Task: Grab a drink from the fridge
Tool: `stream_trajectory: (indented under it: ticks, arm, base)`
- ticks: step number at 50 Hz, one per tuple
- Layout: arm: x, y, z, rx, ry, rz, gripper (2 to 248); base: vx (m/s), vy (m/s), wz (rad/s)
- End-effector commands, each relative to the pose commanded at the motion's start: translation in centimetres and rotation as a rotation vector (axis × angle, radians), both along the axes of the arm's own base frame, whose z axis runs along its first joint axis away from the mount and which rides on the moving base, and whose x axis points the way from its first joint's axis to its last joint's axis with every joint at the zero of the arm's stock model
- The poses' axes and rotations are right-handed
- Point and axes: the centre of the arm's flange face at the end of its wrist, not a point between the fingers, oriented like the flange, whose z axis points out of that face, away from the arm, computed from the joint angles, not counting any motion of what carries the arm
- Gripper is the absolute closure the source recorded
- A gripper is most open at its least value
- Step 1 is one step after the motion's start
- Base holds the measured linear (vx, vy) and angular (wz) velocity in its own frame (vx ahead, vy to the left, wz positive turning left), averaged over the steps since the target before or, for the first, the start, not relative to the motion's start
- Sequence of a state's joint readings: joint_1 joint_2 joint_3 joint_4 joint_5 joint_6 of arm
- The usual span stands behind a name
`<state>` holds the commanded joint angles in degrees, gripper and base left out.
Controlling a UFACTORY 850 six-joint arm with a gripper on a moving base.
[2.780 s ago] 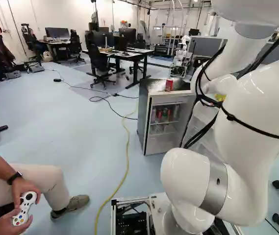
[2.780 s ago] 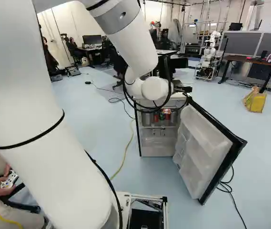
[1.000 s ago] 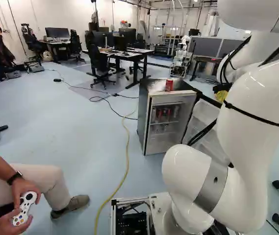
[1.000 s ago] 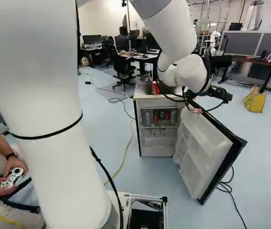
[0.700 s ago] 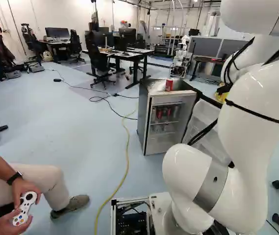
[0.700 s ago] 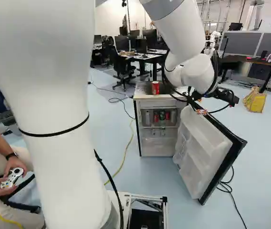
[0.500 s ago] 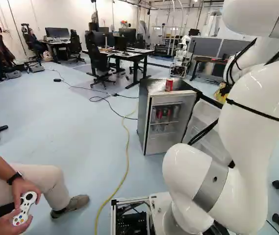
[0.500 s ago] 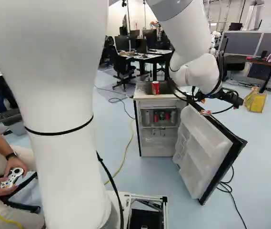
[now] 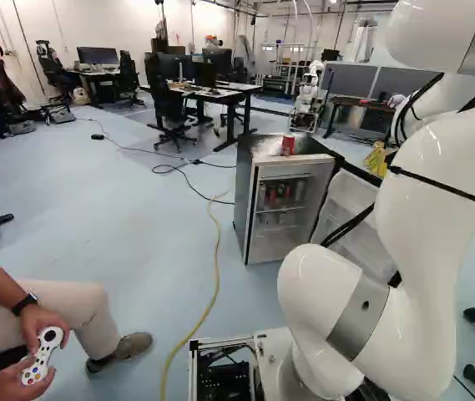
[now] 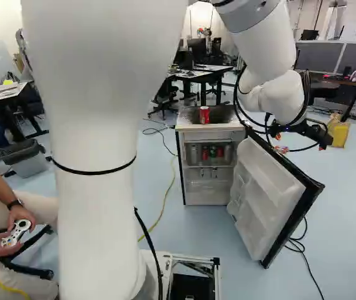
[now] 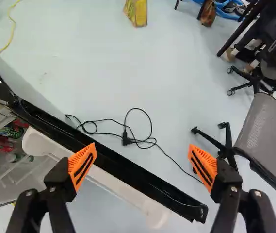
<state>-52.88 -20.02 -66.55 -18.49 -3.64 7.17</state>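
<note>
So, well off to the left of the pincer [image 10: 279,143] there's a grey bin [image 10: 27,164], then a yellow cable [image 10: 166,200] snaking along the floor, nearer the pincer than the bin is. Next up is the little fridge [image 10: 210,135], also left of the pincer. One red can [image 10: 204,115] is standing upright on top of it, and the rest of the drinks, a row of cans [image 10: 213,152], sit on a shelf inside, left of the pincer and lower down. The door [image 10: 262,200] is swung open, its top edge running underneath the pincer, can't tell if they touch. The pincer itself is spread wide, orange pads [image 11: 82,162] well apart. Ahead of it a black cord [image 11: 126,141] lies looped on the floor, with a yellow bag [image 10: 339,132] further out. Rightmost is an office chair [image 11: 266,136], on the floor to the pincer's right.
</note>
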Motion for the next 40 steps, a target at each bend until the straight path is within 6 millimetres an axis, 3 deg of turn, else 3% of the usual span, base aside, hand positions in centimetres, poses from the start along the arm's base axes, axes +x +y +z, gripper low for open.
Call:
stream_trajectory:
  ticks: [40]
  arm:
    - [4.9,-4.6,-1.6,0.108,0.054,-0.066,3]
  base:
    - [0.0,0.0,0.0]
